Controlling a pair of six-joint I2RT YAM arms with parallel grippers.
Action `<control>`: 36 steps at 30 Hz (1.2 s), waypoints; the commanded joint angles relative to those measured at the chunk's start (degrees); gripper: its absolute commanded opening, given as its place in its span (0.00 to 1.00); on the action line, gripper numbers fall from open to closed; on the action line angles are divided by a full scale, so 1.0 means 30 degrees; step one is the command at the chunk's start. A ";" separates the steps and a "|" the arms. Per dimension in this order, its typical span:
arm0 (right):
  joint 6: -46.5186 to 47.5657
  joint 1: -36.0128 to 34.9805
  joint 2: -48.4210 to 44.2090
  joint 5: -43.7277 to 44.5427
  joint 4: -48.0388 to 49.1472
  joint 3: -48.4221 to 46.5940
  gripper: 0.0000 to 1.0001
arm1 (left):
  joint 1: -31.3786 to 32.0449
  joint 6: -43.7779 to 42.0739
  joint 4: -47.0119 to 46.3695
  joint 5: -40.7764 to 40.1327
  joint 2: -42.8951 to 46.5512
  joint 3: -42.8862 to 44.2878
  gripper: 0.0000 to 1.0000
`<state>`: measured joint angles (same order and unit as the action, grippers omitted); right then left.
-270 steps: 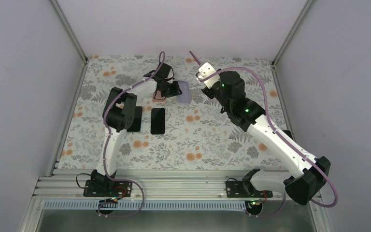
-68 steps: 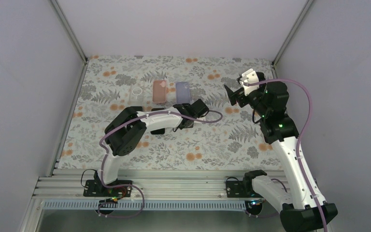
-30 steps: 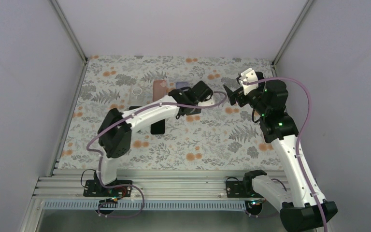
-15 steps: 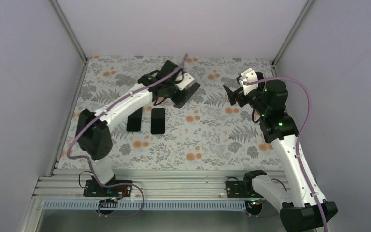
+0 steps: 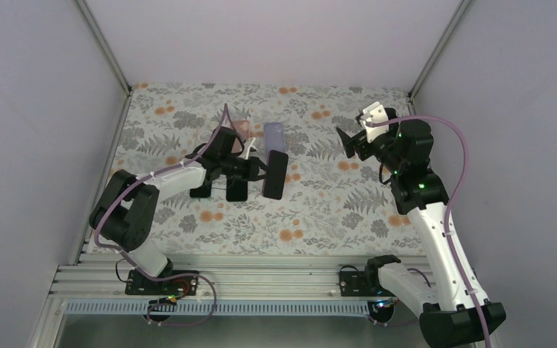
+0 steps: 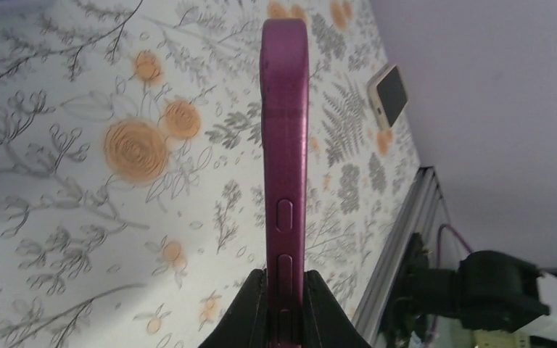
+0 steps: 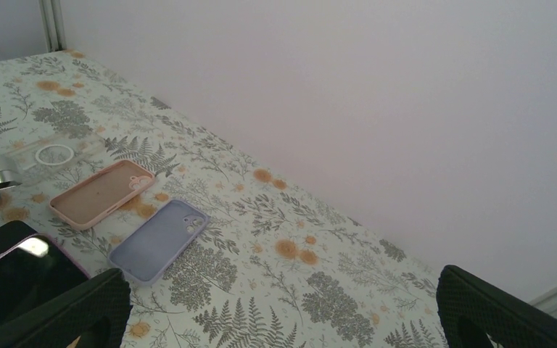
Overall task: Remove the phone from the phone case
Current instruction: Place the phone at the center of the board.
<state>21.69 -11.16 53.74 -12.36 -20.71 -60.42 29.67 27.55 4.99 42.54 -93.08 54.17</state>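
Now, your left gripper [image 5: 259,172] pinched the phone [image 5: 275,175], out of its case, by one end over the worktop's [image 5: 319,210] middle; your right gripper [image 5: 349,143] hung spread wide toward the right edge, gripping nothing at all.

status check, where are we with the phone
Left gripper shut on bare phone. Right gripper open, apart from it. Case already off. Nothing between them.

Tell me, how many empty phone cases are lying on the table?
3, side by side near the back wall: a clear case, a pink case, then a lilac case. More may be hidden.
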 commanded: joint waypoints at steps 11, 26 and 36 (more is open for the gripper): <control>-0.0354 0.0291 0.0310 -0.0479 -0.0069 -0.0440 0.99 | -0.0795 0.6178 -0.6994 0.2418 -0.2685 -0.1129 0.02; -0.0313 0.0312 0.0516 -0.0553 -0.0124 -0.0396 0.99 | -0.1155 0.7651 -0.7562 0.2275 -0.5384 -0.0793 0.02; -0.0345 0.0304 0.0677 -0.0656 -0.0128 -0.0455 0.99 | -0.1365 0.6869 -0.3868 0.0759 -0.6695 0.1065 0.07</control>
<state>21.54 -10.72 55.48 -13.23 -21.50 -60.42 25.87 49.63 -10.79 46.63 -112.20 54.13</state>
